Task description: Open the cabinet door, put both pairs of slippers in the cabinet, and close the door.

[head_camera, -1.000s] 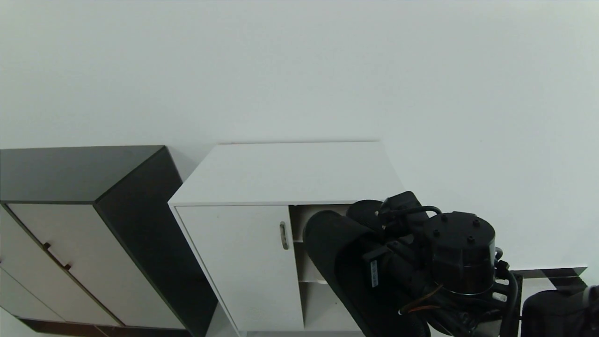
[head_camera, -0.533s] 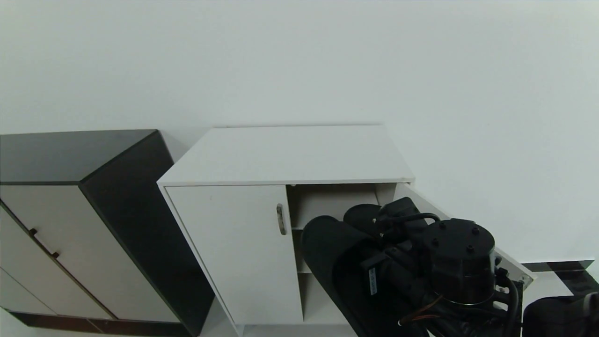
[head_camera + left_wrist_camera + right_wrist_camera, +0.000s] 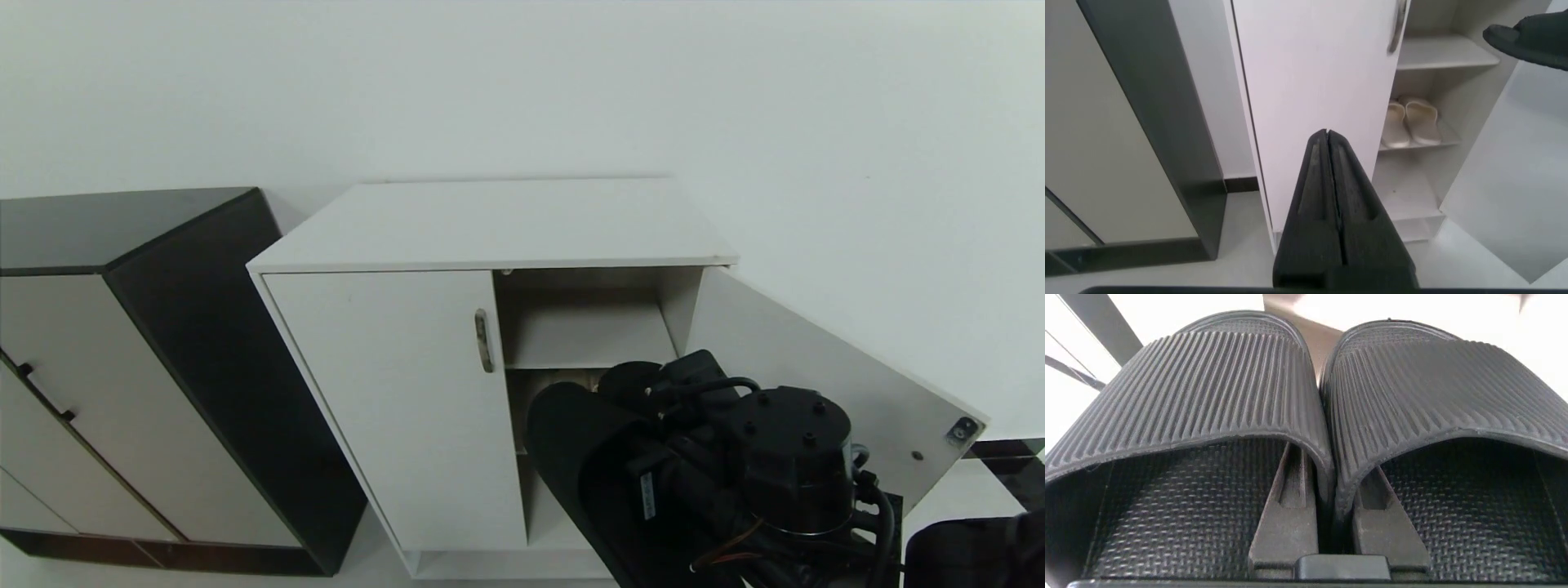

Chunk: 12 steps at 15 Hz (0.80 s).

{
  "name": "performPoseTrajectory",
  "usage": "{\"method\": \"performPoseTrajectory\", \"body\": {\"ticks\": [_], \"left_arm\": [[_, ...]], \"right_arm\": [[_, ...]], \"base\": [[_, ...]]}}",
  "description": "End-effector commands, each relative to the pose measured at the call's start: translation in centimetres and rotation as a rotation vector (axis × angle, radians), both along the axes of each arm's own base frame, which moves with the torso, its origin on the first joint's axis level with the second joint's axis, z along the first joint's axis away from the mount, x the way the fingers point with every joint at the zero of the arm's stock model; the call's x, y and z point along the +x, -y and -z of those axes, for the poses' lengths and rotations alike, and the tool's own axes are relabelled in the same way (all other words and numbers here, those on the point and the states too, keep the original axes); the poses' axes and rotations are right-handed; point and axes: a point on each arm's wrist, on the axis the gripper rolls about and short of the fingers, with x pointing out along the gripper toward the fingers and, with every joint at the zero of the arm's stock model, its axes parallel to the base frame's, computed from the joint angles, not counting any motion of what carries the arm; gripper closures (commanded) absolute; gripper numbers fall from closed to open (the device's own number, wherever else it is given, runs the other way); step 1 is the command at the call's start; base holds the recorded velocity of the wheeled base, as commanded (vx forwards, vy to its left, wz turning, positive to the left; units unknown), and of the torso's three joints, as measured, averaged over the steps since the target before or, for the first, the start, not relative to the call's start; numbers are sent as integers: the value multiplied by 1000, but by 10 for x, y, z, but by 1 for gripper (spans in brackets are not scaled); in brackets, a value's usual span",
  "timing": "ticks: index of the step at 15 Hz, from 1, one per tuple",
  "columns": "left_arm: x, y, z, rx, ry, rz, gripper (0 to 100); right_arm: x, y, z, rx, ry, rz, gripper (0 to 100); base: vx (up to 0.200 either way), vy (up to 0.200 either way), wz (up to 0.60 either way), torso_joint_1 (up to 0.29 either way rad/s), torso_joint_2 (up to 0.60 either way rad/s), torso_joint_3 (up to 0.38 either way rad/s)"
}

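The white cabinet (image 3: 506,220) has its left door (image 3: 392,392) closed and its right door (image 3: 816,367) swung wide open. A pair of white slippers (image 3: 1410,122) rests on the middle shelf inside. My right gripper (image 3: 1327,498) is shut on the black slippers (image 3: 1208,384), pinching their inner edges together. It holds the black slippers (image 3: 571,433) in front of the open compartment, toes toward the shelves. My left gripper (image 3: 1327,139) is shut and empty, low before the closed left door. The black slippers' toe (image 3: 1535,41) shows beyond it.
A dark cabinet (image 3: 188,327) with pale doors stands close to the white cabinet's left side. A metal handle (image 3: 483,340) sits on the closed door's edge. The top shelf (image 3: 588,327) and the lowest shelf (image 3: 1413,196) are bare. The floor is pale.
The whole head picture has shifted, so the camera has moved. The cabinet sits higher in it, with more of the open door and shelves showing. The black slippers stay in my right gripper.
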Motion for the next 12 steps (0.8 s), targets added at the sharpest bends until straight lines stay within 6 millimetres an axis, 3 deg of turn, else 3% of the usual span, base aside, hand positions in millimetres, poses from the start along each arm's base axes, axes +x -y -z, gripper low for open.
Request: {"method": "performPoseTrajectory", "body": {"ticks": [1,12], "left_arm": [[0,0,0,0,-1,0,100],[0,0,0,0,-1,0,100]], "right_arm": [[0,0,4,-12,-9,-1,100],[1,-1,7,-18,-13,-1,100]], "base": [[0,0,0,-168,486,320],[0,0,0,-131,465,337]]}}
